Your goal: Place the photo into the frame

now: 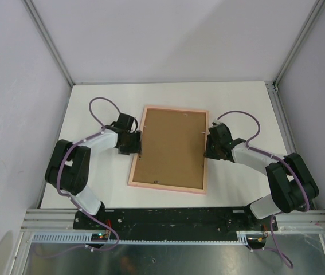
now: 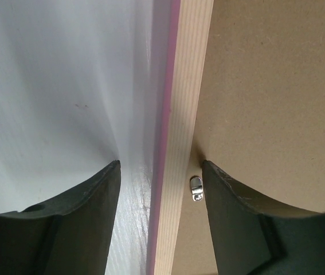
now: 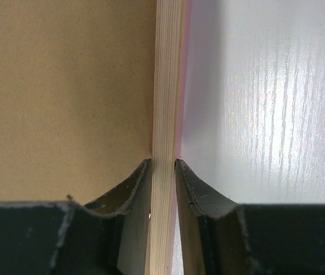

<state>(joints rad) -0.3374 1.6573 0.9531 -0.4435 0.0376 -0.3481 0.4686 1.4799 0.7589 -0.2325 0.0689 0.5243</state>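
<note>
The frame (image 1: 176, 107), pale wood with a pink edge, lies back side up in the middle of the table. A brown backing board (image 1: 171, 146) fills it. The photo is hidden. My left gripper (image 1: 134, 143) stands open astride the left rail (image 2: 188, 103), one finger on the table and the other over the board, neither touching the rail. A small metal tab (image 2: 196, 189) sits beside the inner finger. On the opposite side my right gripper (image 1: 208, 146) is shut on the right rail (image 3: 165, 86), with both fingers (image 3: 142, 183) pressed against the wood.
The white table (image 1: 242, 109) is walled in on the left, back and right by grey panels. Aluminium posts (image 1: 50, 43) rise at the back corners. A black mounting bar (image 1: 168, 217) runs along the near edge.
</note>
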